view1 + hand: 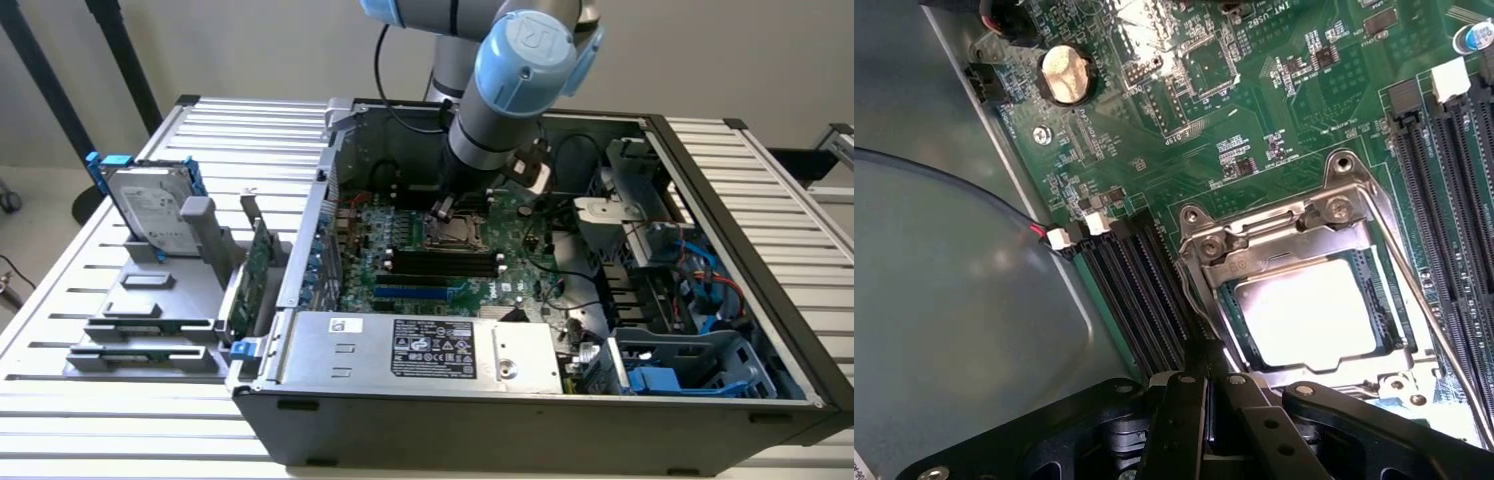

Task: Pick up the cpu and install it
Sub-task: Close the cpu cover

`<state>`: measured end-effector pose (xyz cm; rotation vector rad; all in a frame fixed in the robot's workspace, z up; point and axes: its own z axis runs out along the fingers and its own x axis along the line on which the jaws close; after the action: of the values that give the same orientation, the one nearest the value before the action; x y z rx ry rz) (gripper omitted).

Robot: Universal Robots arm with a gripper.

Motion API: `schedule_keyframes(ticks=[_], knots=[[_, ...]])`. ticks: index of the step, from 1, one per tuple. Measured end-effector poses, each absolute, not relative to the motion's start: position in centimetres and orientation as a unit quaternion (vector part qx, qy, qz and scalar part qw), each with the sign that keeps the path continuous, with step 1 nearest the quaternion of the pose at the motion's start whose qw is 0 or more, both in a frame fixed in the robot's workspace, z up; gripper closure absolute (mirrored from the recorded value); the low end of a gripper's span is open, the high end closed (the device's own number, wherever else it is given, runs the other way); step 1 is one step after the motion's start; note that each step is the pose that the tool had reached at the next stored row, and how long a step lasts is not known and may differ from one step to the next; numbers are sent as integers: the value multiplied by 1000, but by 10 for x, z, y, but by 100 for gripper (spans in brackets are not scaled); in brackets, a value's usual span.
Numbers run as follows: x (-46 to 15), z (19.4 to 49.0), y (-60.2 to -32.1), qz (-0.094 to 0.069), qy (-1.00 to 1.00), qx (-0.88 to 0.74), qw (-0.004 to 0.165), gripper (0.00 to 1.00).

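From my remote station, I start at the near edge of the open computer case (534,420), where the silver power supply (427,348) lies along the near wall, with a blue drive cage (687,372) at the exterior view's right. Left of the case, on the slatted table (80,280), a grey holder (154,320) carries the hard drive (144,212) with blue rails, and a green circuit card (254,275) stands upright just beside the case wall. Farther in, the green motherboard (400,285) shows black memory slots (434,262), and just beyond them sits the processor socket (451,236). In the wrist view I see the cpu (1314,310) lying inside the socket frame (1274,245), its bright metal top facing up, bordered by the metal retention bracket. The gripper (447,208) hangs directly above the socket, with the arm (514,75) reaching down into the case from the far side. The black gripper body (1254,430) sits just beside the chip in the wrist view; the claw is shut and empty. A round coin battery (1066,75) lies farther along the board.
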<state>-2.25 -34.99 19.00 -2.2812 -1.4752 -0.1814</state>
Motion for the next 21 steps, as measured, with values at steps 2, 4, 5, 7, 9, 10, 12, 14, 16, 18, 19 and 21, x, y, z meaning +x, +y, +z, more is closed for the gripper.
schedule_keyframes(ticks=[2,4,5,7,9,10,12,14,16,18,19,21], knots=[[-22,190,-350,-65,-529,-820,207,89],[-22,190,-350,-65,-528,-821,207,89],[-22,190,-350,-65,-527,-822,206,89],[-22,190,-350,-65,-526,-823,205,89],[-22,190,-350,-65,-525,-824,205,89],[-22,190,-350,-64,-524,-824,204,89],[-22,190,-350,-64,-523,-825,204,89],[-22,189,-350,-65,-523,-825,204,89],[-21,189,-350,-65,-522,-826,204,89],[-21,189,-350,-65,-521,-826,203,89],[-21,189,-350,-65,-521,-827,203,89],[-21,189,-350,-64,-520,-827,202,89]])
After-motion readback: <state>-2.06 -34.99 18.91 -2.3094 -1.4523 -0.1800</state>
